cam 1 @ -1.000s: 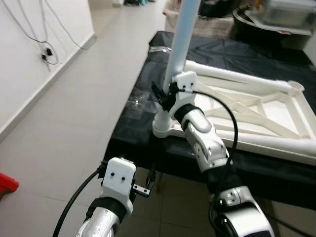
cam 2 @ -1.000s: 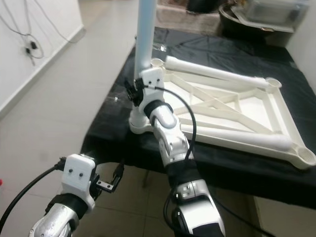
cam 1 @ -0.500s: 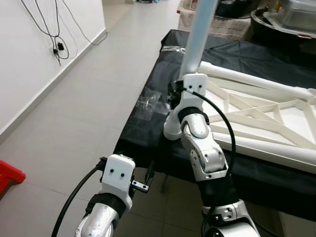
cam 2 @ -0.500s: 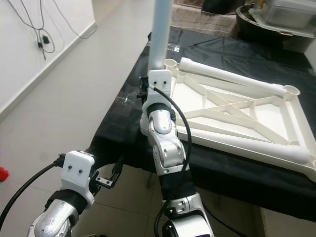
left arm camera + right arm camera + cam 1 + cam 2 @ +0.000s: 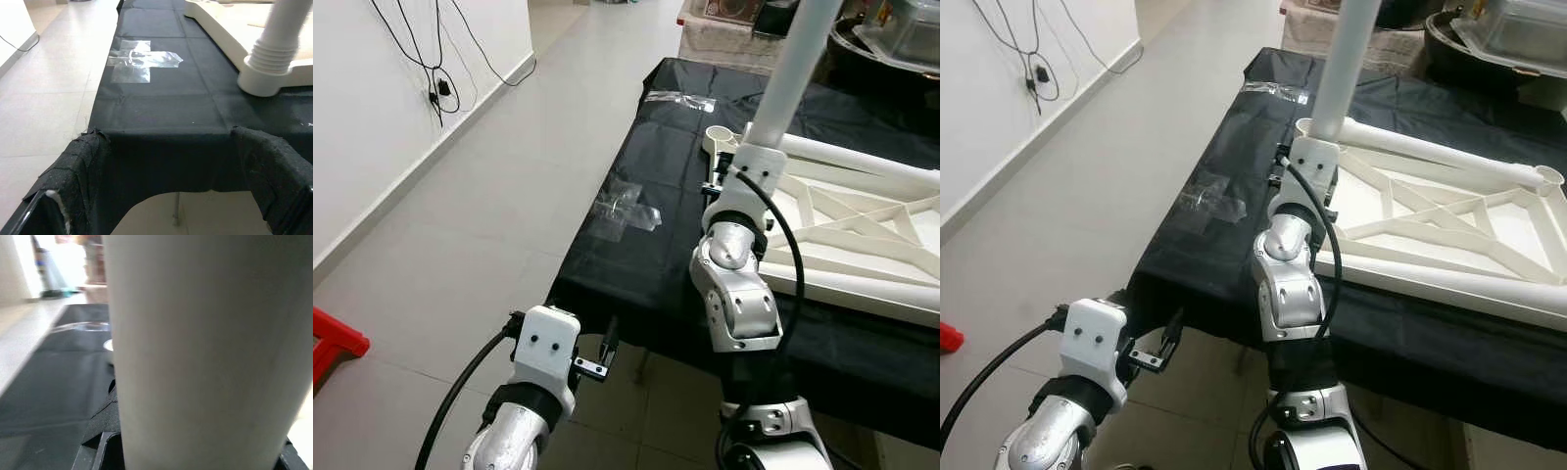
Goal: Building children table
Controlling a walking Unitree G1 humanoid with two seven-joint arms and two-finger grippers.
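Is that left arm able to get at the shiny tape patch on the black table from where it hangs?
Probably yes. The left gripper hangs just off the table edge, open, and the tape patch lies bare near that side, with nothing between.

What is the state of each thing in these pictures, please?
Table leg: upright, tilted slightly, its threaded end in the frame's corner socket.
Table frame: lying flat on the black cloth.
Right gripper: at the leg's base, shut on it.
Left gripper: low beside the cloth's edge, jaws open, holding nothing.
Clear plastic wrap: crumpled on the cloth.
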